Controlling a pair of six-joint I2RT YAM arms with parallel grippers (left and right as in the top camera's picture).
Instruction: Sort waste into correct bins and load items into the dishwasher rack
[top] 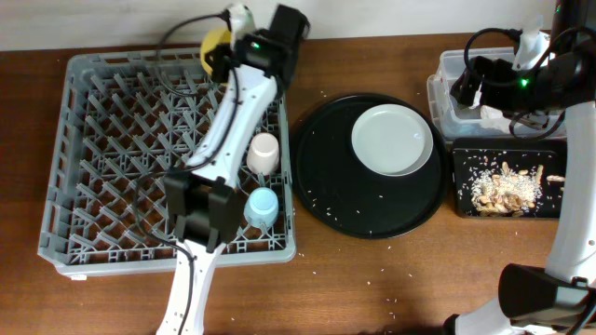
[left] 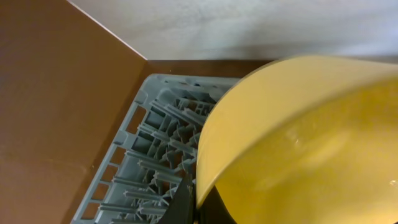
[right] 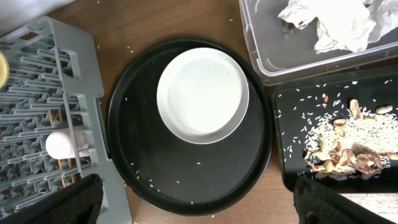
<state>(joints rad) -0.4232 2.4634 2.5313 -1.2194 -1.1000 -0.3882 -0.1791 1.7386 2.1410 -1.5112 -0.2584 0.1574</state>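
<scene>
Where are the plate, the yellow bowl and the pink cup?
plate (right: 203, 94), right wrist view, centre of its flat inner face.
yellow bowl (left: 298, 143), left wrist view, middle of its visible yellow surface.
pink cup (top: 264, 152), overhead view, middle of the cup body.

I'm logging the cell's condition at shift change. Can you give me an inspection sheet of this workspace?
Surface: wooden table, with rice crumbs scattered on it and on the round tray.
Job's things: pink cup and blue cup in the rack; plate on the round tray; napkins in the clear tub; food bits in the rectangular black tray.
Clutter: nothing seen beyond the crumbs.
Grippers: left gripper holds the yellow bowl at the rack's far edge; right gripper over the tub, jaws open, empty.
Cables: black cables loop over the rack.
Surroundings: pale wall behind the table.
</scene>
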